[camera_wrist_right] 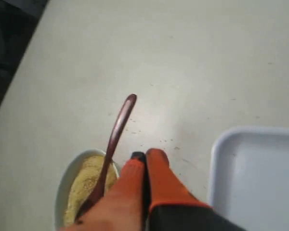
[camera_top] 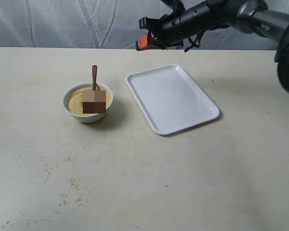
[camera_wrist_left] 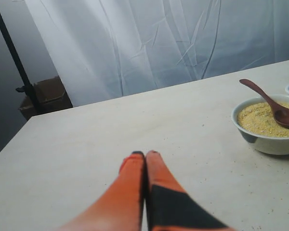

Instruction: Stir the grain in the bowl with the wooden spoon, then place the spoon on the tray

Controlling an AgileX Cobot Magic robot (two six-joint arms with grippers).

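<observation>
The white bowl (camera_top: 68,99) stands left of centre on the table, filled with yellow-tan grain (camera_top: 76,102). The dark wooden spoon (camera_top: 94,76) rests in it, scoop in the grain and handle leaning out over the far rim. To the right of the bowl lies the white tray (camera_top: 172,98), with nothing on it. My right gripper (camera_top: 140,43) hangs shut and empty, high over the table's far side, apart from the spoon (camera_wrist_right: 116,127), bowl (camera_wrist_right: 62,185) and tray (camera_wrist_right: 260,178). My left gripper (camera_wrist_left: 145,155) is shut and empty above bare table, well away from the bowl (camera_wrist_left: 267,142) and spoon (camera_wrist_left: 267,98).
Loose greenish-yellow specks (camera_top: 72,183) lie scattered on the table's front left. A white curtain (camera_wrist_left: 159,43) hangs behind the table. Off the table's edge stand a black pole (camera_wrist_left: 9,53) and a cardboard box (camera_wrist_left: 45,94).
</observation>
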